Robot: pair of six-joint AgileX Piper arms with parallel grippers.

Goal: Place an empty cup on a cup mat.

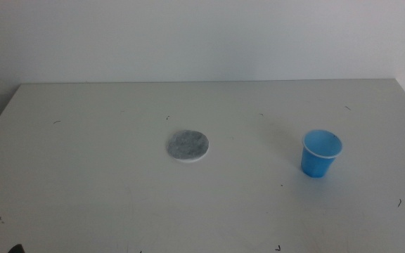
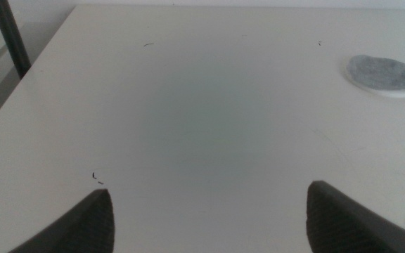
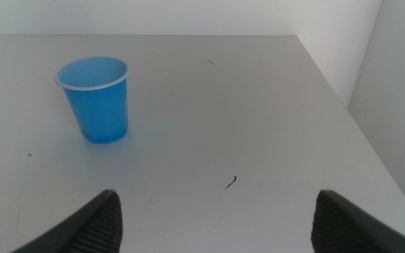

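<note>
The white table (image 1: 83,176) carries faint dark scuffs before a plain white wall (image 1: 188,35). The cup (image 1: 320,153) stands upright toward the right edge, well apart from the cup mat (image 1: 188,145) mid-table. The left gripper (image 2: 209,218) and right gripper (image 3: 216,221) both have jaws spread wide, holding nothing.

Bare table (image 1: 104,176) lies open between the cup (image 1: 321,153) and the cup mat (image 1: 188,145), which sit well apart.

cup (image 1: 321,153): blue plastic, smooth, faint sheen; thin white rim
mat (image 1: 188,145): mottled grey top, matt, looks slightly grainy; white edge
table (image 1: 90,176): white, matt, smooth; small dark scuffs scattered over it
left gripper (image 2: 209,218): jaws dark, matt
right gripper (image 3: 216,219): jaws dark, matt
</note>
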